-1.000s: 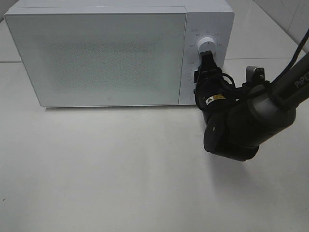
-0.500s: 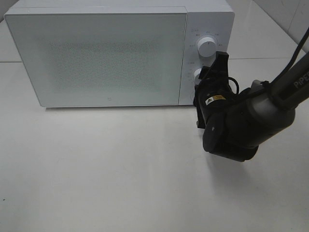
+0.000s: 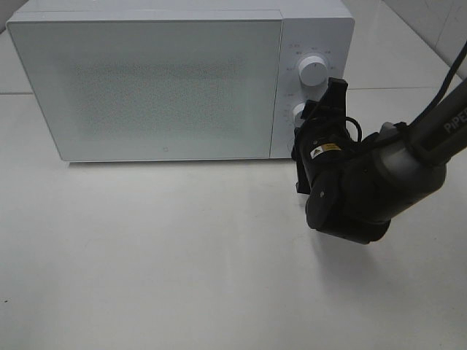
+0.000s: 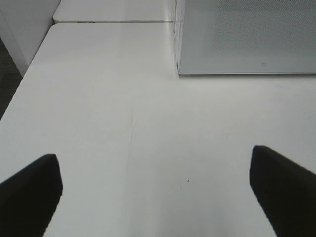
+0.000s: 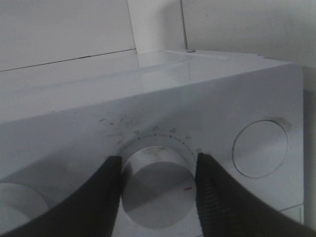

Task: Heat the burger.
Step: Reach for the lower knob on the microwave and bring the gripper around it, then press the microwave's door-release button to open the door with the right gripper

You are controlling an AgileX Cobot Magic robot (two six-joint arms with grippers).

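The burger is not in view. The white microwave (image 3: pixel 168 80) stands at the back of the table with its door shut. My right gripper (image 3: pixel 321 106) is at the control panel, below the upper knob (image 3: pixel 312 71). In the right wrist view its two fingers (image 5: pixel 111 192) press on either side of the lower knob (image 5: pixel 158 173), so the gripper (image 5: pixel 159 168) is shut on it. My left gripper (image 4: pixel 158 197) is open and empty above the bare table, left of the microwave (image 4: pixel 247 39). It does not show in the exterior high view.
The white table (image 3: pixel 160 248) stretches in front of the microwave. The right arm's dark bulk (image 3: pixel 365 189) hangs over the table's right part. A flat round button (image 5: pixel 260 148) sits on the panel beside the lower knob. The table's left edge (image 4: pixel 29 74) shows in the left wrist view.
My right gripper stayed by the lower knob and turned its wrist. In the last half second it has barely moved.
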